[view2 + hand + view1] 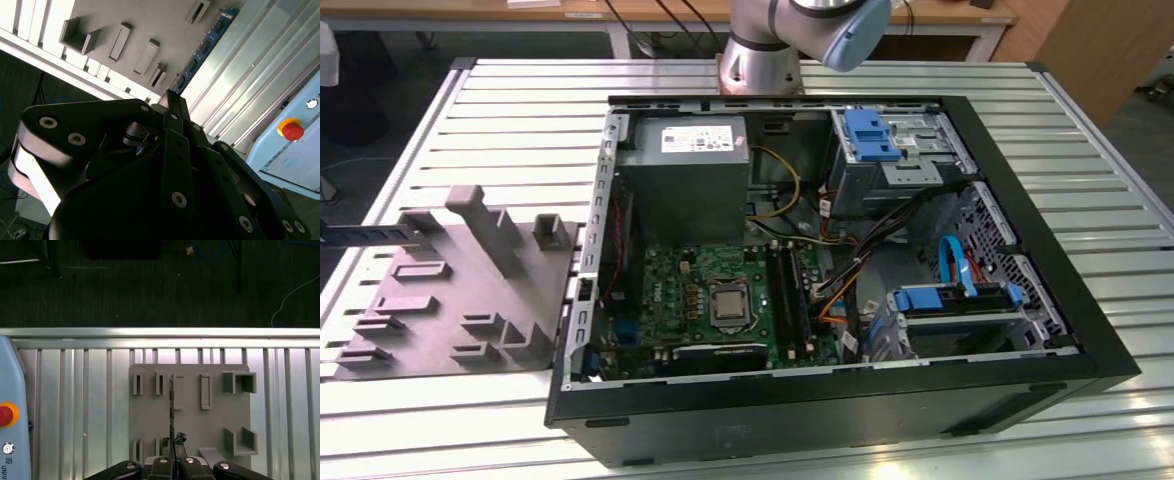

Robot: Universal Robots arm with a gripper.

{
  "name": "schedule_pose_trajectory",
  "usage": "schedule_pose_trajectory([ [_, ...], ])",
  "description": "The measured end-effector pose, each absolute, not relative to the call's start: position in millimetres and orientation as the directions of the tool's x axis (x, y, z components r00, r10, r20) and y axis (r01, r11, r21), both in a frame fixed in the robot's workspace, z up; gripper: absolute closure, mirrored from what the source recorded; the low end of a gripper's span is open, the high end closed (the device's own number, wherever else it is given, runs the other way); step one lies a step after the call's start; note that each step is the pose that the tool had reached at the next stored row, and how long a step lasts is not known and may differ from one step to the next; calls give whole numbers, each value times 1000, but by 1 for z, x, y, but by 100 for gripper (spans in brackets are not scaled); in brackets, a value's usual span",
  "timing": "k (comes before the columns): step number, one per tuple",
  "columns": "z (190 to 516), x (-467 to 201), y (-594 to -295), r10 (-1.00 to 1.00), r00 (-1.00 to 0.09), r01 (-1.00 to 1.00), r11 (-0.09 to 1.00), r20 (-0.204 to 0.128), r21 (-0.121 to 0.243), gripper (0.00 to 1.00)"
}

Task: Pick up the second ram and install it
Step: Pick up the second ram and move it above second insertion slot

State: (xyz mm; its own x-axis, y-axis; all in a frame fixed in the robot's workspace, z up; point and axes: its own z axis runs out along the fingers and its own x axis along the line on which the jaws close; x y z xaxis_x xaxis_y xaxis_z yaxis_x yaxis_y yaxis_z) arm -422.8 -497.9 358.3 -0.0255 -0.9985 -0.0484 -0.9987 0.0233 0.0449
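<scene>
The second ram point(205, 45) is a narrow blue-green board with black chips. It runs out from my gripper's point(170, 95) fingertips over the edge of the grey slotted fixture point(150, 20). In the first wrist view the ram point(171, 405) shows edge-on as a thin dark line above the fixture point(210, 425), with the gripper point(172, 442) shut on its near end. Whether the ram still touches the fixture I cannot tell. In the exterior view the fixture point(440, 300) lies left of the open computer case point(1067, 300). The black memory slots point(790, 290) sit right of the processor socket point(727, 305).
A light blue pendant with a red stop button point(292, 131) lies on the slatted table beside the fixture, and the button point(5, 415) also shows in the first wrist view. The case holds a power supply point(687, 170), cables and blue drive bays point(874, 135). The table edge point(160, 332) drops to dark floor.
</scene>
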Motion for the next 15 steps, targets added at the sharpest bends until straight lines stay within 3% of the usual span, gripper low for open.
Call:
schedule_pose_trajectory([
  [15,393,-423,-498,-998,-26,-999,23,-48,45,89],
])
